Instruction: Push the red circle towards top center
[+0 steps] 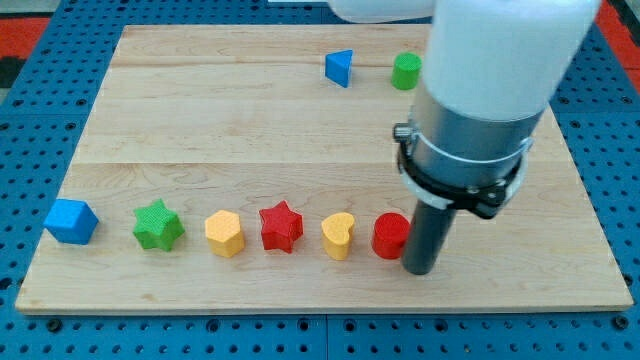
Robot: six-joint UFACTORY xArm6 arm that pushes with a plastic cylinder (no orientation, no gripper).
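The red circle [389, 235] lies on the wooden board [250, 130] near the view's bottom, right of centre. It is the rightmost block in a row along the bottom. My tip [419, 268] stands at the circle's right side, touching it or nearly so, slightly below its middle. The arm's white and grey body [485, 90] fills the view's upper right and hides the board behind it.
Along the bottom row, from the view's left: a blue cube [70, 221], a green star [158, 226], a yellow hexagon [224, 234], a red star [281, 226], a yellow heart [338, 236]. Near the top are a blue triangle [339, 68] and a green cylinder [405, 71].
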